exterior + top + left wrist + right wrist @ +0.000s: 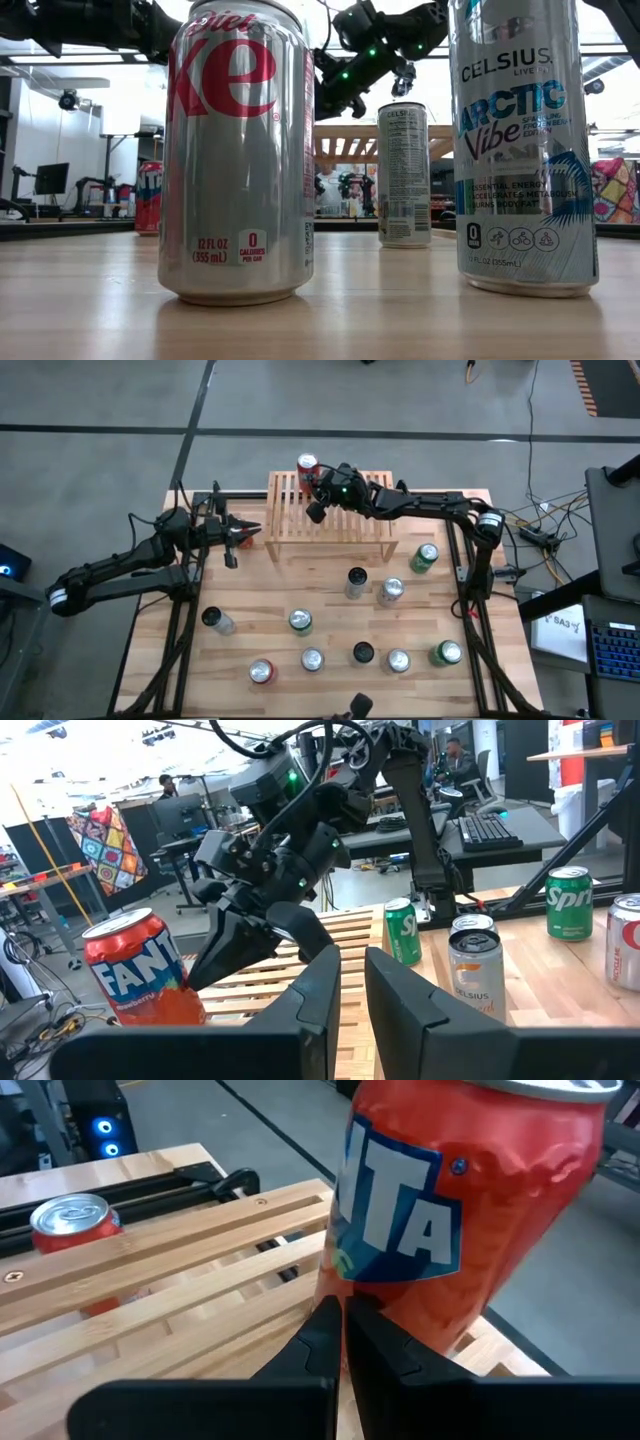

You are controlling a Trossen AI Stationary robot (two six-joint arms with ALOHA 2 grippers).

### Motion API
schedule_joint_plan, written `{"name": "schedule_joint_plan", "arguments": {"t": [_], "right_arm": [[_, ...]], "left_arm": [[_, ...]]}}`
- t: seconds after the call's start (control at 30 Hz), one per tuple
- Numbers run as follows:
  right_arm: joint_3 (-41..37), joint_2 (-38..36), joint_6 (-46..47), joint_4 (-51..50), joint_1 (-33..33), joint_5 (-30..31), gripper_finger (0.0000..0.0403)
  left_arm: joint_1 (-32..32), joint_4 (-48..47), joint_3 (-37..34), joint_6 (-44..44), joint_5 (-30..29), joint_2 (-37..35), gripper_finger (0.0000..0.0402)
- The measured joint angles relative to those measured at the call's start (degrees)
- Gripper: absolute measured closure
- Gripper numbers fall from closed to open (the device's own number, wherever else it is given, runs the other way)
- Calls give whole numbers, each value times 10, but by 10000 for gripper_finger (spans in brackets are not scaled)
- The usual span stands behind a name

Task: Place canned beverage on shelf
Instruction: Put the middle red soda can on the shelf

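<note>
Scene: Two dark robot arms work over a light-wood surface (pixel 250 650) strewn with upright drink cans; the job is to put a canned beverage on the shelf (pixel 330 520).

Fanta can: The red-orange can (pixel 307 465) stands upright at the far left corner of the shelf's slatted top. Its blue-and-white lettering reads "FAN" from the left wrist view and "NTA" from the right. By the look of it, this can is already delivered.

Right hand: It (pixel 317 510) hangs over the shelf just beside the Fanta can, fingers clenched on nothing, their tips low by the can's base. Likely it is nudging or clearing the can, though contact cannot be confirmed.

Left hand: It (pixel 250 532) waits off the shelf's left end, fingers nearly together and empty, probably parked clear of the working arm.

Waiting cans: Most of the rest stand on the surface in front of the shelf, well apart, presumably so fingers can slip around each.

Readable labels: A silver can close to the low camera shows "Diet" and "ke" in red, plus "12 FL OZ (355 mL)" and "0 calories" (pixel 238 150). A tall can reads "CELSIUS ARCTIC Vibe" (pixel 522 140). Green cans show "Spri" (pixel 570 902).
</note>
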Motion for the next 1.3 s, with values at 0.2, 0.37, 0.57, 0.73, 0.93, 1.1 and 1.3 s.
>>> {"name": "schedule_joint_plan", "arguments": {"t": [0.2, 0.37, 0.57, 0.73, 0.93, 1.1, 1.3], "right_arm": [[0, 0, 17, -3, 0, -10, 394], [0, 0, 5, 4, 11, -17, 394], [0, 0, -2, 41, -1, -13, 394], [0, 0, 1, 39, -5, -15, 394], [0, -1, 2, 37, -1, -19, 394], [0, -1, -1, 38, -6, -19, 394], [0, 0, 4, 38, -11, -19, 394]], "left_arm": [[0, 0, 0, 0, 0, 0, 367], [0, 0, 0, 0, 0, 0, 367], [0, 0, 0, 0, 0, 0, 367], [0, 0, 0, 0, 0, 0, 367], [0, 0, 0, 0, 0, 0, 367], [0, 0, 0, 0, 0, 0, 367], [0, 0, 0, 0, 0, 0, 367]]}}
